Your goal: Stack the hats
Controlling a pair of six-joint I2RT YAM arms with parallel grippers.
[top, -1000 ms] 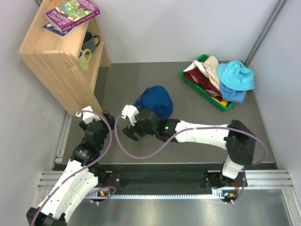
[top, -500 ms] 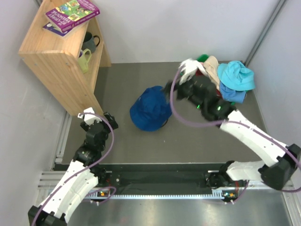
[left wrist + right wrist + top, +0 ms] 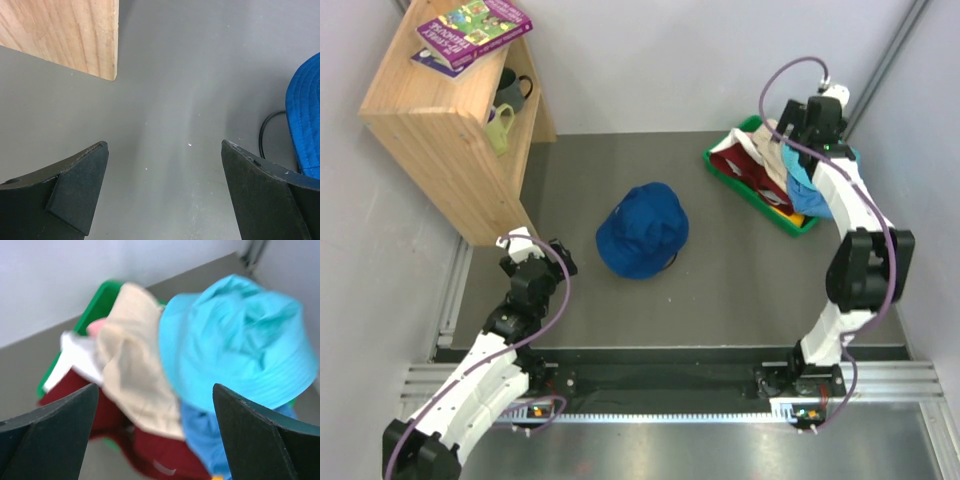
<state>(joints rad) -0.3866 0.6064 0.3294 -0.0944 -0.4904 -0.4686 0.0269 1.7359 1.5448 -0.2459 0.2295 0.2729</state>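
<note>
A dark blue bucket hat [image 3: 642,232] lies alone, crown up, on the grey table [image 3: 740,270] near the middle of the top view. The other hats are heaped in a green tray [image 3: 798,227] at the upper right. In the right wrist view, which is somewhat blurred, a teal hat [image 3: 240,350] sits on top at the right of the frame. A beige hat [image 3: 130,365] is draped beside it, with a dark red hat [image 3: 75,405] and a bit of white cloth [image 3: 75,357] at the left and a lighter blue hat [image 3: 205,440] beneath. The right gripper [image 3: 155,390] hangs over this heap with its jaws spread wide, pinching nothing. The left gripper [image 3: 164,145] sits low at the lower left of the top view, jaws likewise spread wide and empty over bare table. Its wrist view shows the dark blue hat's brim and a thin black cord [image 3: 267,130] at the right edge, and a corner of the wooden shelf [image 3: 65,35] at the upper left.
</note>
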